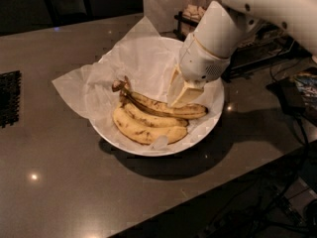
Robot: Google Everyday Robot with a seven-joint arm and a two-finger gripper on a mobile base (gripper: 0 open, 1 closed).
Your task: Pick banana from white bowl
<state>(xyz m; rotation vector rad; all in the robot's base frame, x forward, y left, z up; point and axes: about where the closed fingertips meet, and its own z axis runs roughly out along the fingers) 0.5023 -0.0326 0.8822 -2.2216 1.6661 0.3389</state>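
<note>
The white bowl (205,128) sits mid-counter, lined with crinkled white paper (138,66). Three bananas lie in it, stems to the left. The banana (161,108) is the rearmost one: long, slim, brown-mottled, with a dark stem end. Two plumper yellow bananas (143,129) lie in front of it. My gripper (181,94) hangs from the white arm (213,38) over the bowl's right half. Its tip is just above or touching the right part of the banana. All three bananas rest in the bowl.
A black mat (9,98) lies at the left edge of the grey counter (59,182). A pale bag (166,4) stands behind the bowl. A cluttered rack (257,43) is at the back right. The counter edge runs diagonally at the front right, with cables (277,202) below.
</note>
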